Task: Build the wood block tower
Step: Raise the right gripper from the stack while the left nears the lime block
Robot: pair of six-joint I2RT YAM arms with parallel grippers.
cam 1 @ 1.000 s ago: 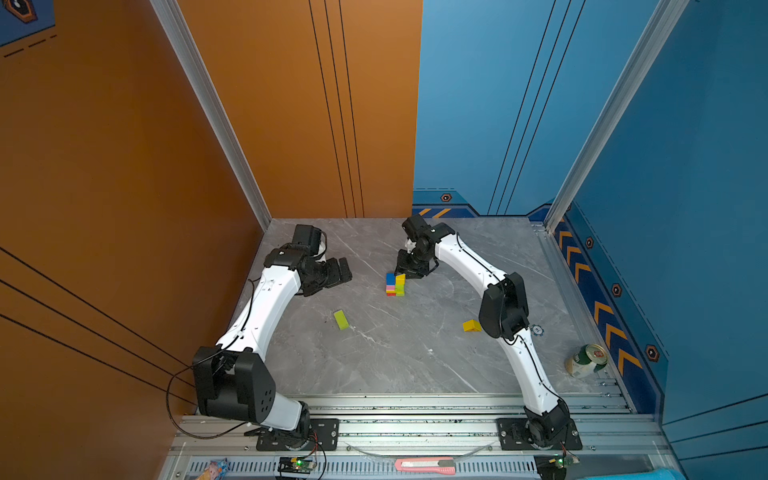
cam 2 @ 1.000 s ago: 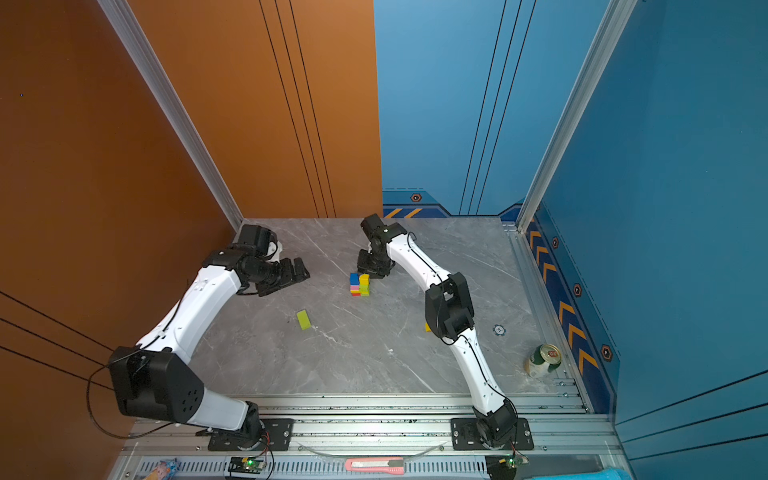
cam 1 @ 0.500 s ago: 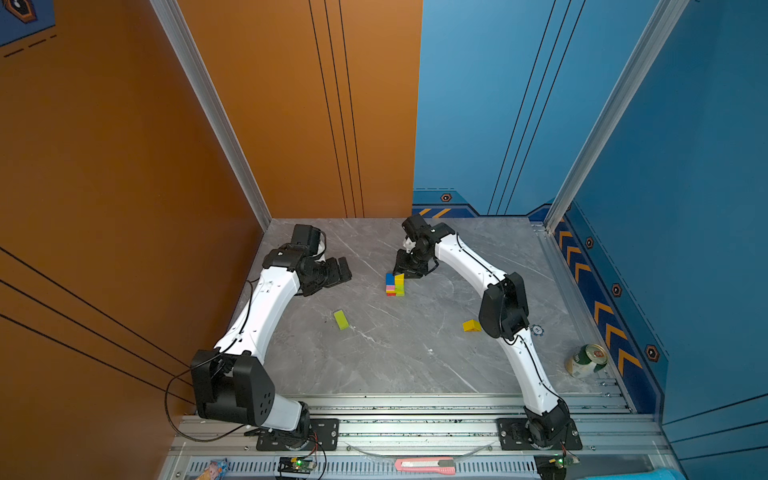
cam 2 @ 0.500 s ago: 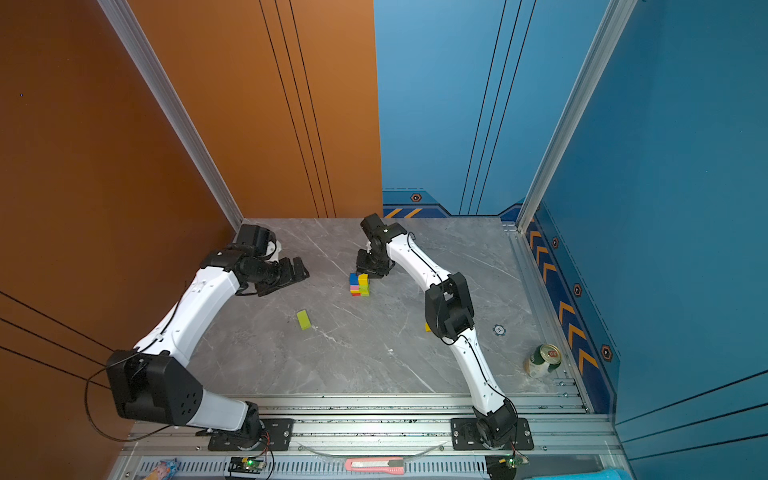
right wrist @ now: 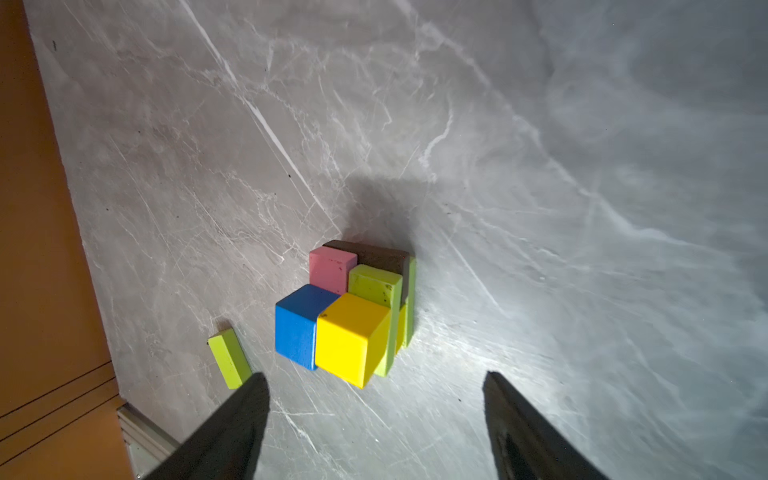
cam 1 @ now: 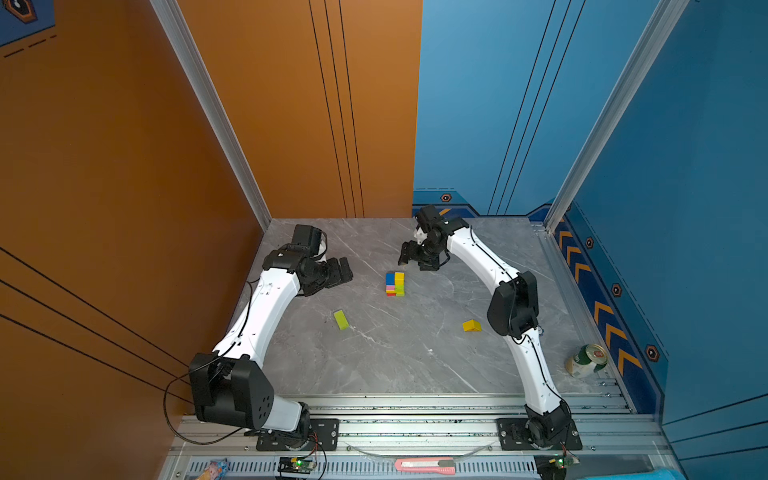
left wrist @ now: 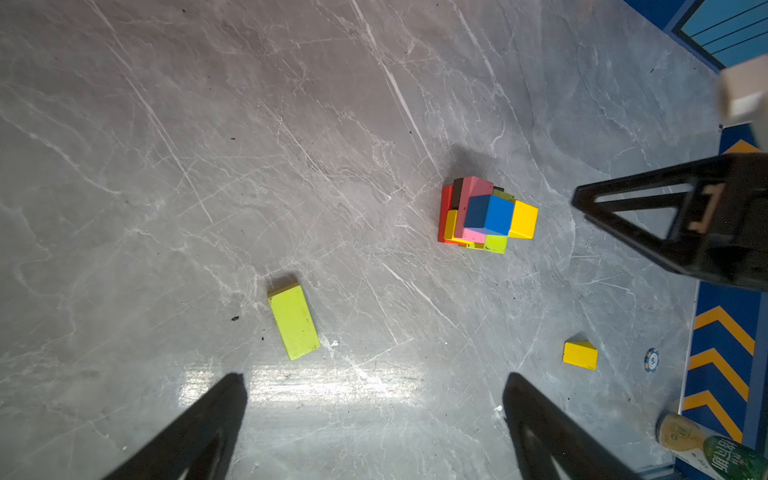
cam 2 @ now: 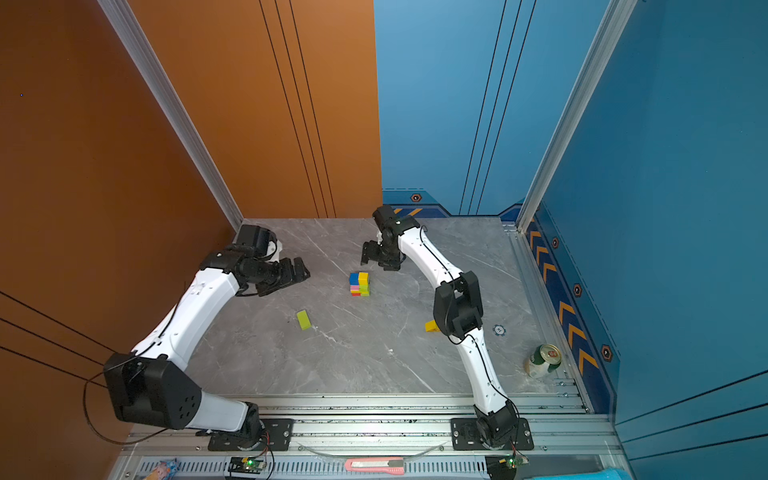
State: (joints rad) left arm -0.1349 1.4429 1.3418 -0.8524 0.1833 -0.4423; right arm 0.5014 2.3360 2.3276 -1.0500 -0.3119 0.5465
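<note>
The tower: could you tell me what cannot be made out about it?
- Right wrist view: lower layers of the tower, hidden under the blue cube and yellow cube.
- Both top views: layers too small to count.
- Left wrist view: brown block mostly covered by the pink block.

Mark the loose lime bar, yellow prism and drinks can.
loose lime bar (left wrist: pixel 294 322): left wrist view, middle of top face.
yellow prism (cam 1: pixel 471 326): a top view, upper face.
drinks can (cam 1: pixel 586 360): a top view, side wall.

Left arm, right arm: white curved shells, black joint housings, thin black cables, black triangular fingers, screwed black base plates.
</note>
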